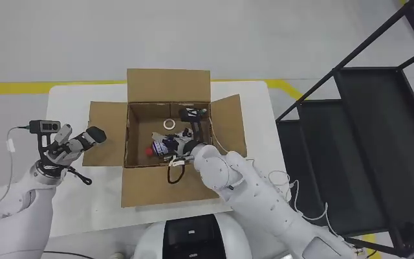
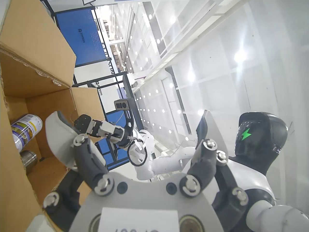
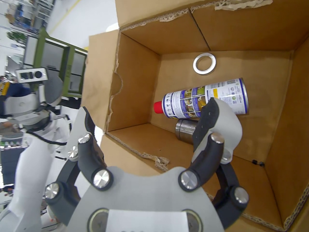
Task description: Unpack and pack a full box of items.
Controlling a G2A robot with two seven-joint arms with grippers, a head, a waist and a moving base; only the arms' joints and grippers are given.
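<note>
While the right gripper [image 3: 150, 108] hangs wide open and empty over the near edge of the box [image 1: 169, 85], its wrist view catches a spray can [image 3: 205, 98] lying on the box floor, a metal cylinder [image 3: 186, 129] touching it, and a ring [image 3: 204, 63] farther back. From above, the arm covers the cylinder. Left gripper [image 2: 130, 119] open, empty, over the table [image 1: 71, 103] just left of the box.

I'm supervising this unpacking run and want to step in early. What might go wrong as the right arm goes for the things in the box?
1. The spray can lies on its side beside the metal cylinder; if pinched by the open right claw, it may roll or slip.
2. One finger seems to sit over the near wall of the box, so lowering might snag the torn edge.
</note>
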